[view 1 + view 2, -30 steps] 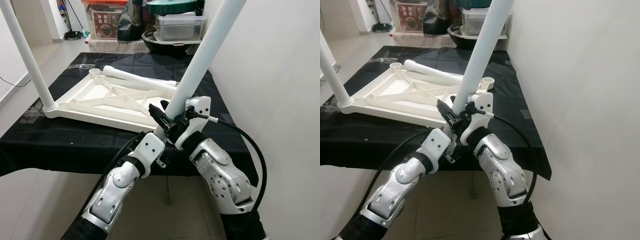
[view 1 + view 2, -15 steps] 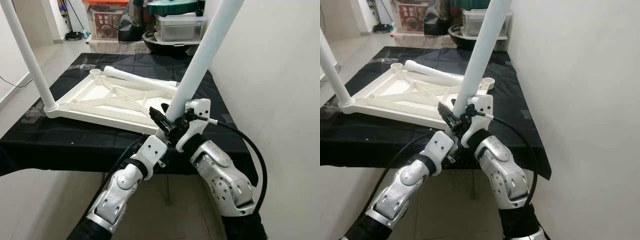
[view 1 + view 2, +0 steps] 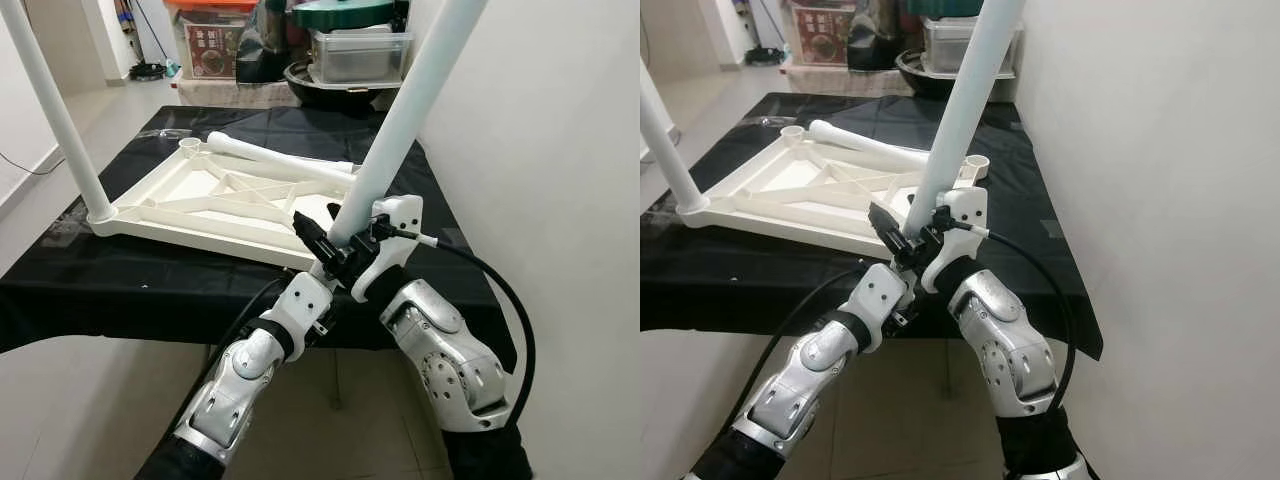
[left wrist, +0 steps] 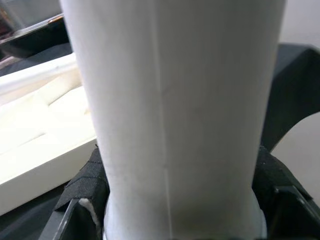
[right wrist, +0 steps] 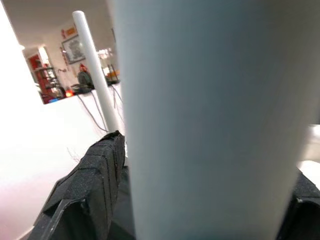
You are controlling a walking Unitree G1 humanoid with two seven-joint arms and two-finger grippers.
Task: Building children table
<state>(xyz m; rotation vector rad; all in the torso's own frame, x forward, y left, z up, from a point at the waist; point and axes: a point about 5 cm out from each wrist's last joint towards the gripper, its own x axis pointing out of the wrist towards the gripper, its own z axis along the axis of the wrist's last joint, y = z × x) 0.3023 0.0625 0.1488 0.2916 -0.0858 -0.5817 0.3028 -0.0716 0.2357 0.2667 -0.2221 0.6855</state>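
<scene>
I see both grippers, left (image 3: 322, 243) and right (image 3: 362, 243), clamped around the tilted leg (image 3: 400, 118) at the near corner of the upturned tabletop (image 3: 215, 200).

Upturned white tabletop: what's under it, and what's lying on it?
Under the tabletop is a black cloth; what the cloth covers is hidden. A loose white leg lies across its far edge. Both end effectors, left and right, clamp a tilted leg at its near corner.

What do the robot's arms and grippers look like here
Both arms are silver, segmented metal with rounded joints, white wrist housings and black sleeves at the upper ends. The left gripper and right gripper have long black fingers. A thick black cable loops from the right wrist.
</scene>
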